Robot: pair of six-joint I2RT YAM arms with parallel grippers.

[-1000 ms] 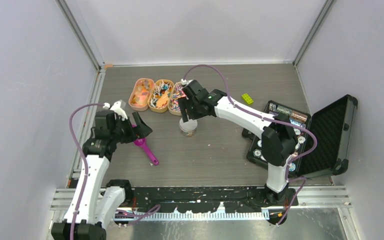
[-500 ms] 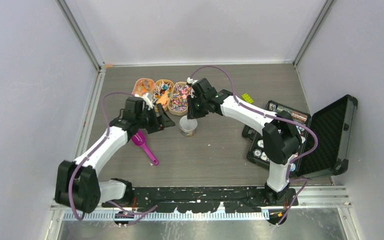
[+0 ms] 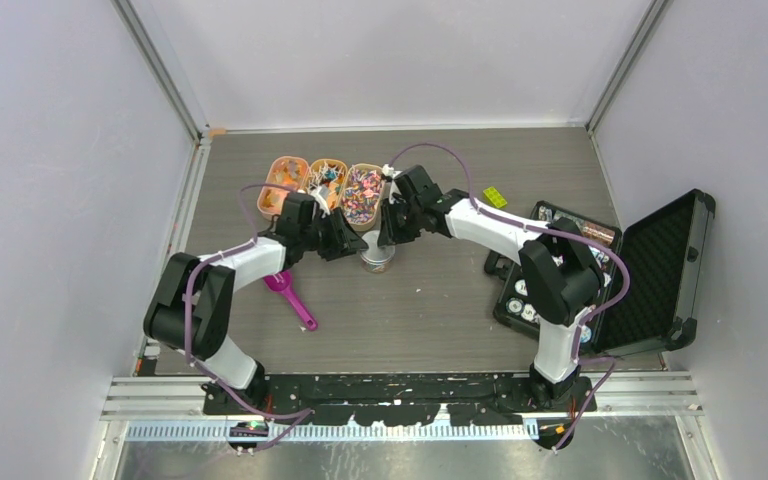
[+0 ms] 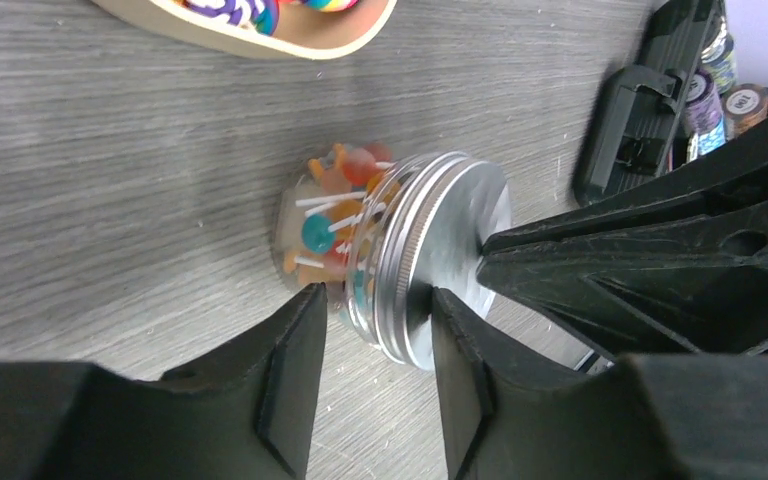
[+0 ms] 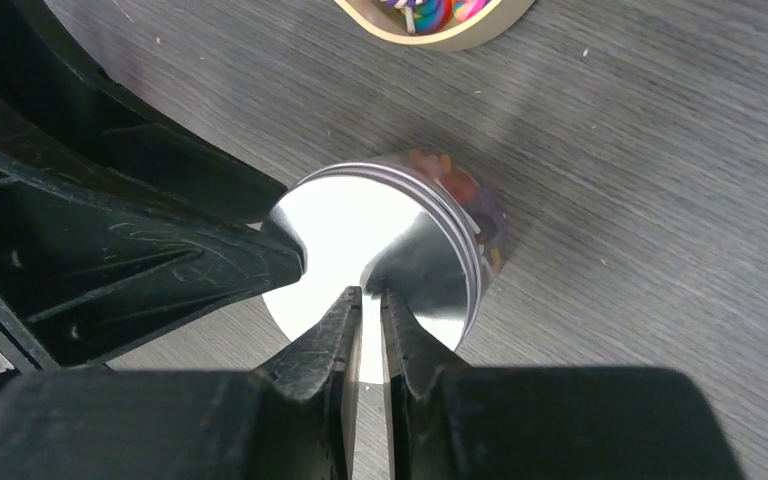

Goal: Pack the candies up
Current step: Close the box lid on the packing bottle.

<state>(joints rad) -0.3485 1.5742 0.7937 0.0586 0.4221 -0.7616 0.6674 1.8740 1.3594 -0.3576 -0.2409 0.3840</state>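
The candies lie in three tan oval trays at the back: orange ones (image 3: 282,185), mixed ones (image 3: 324,186) and pink-blue ones (image 3: 363,192). More candies (image 4: 335,215) fill a small glass jar (image 3: 376,258) with a silver screw lid (image 4: 445,250). My left gripper (image 3: 345,243) reaches the jar from the left. In the left wrist view its jaws stand apart, and the left gripper (image 4: 375,300) has a finger on each side of the jar's lid end. My right gripper (image 3: 390,235) hangs over the lid (image 5: 380,250). In the right wrist view, the right gripper (image 5: 370,292) has only a thin slit between its fingers and holds nothing.
A pink scoop (image 3: 295,298) lies on the table left of the jar. An open black case (image 3: 660,260) of poker chips stands at the right. A yellow-green brick (image 3: 495,197) lies behind it. White walls close in both sides.
My left arm swung right from the scoop to the jar while its jaws narrowed. My right gripper closed and came down slightly over the lid.
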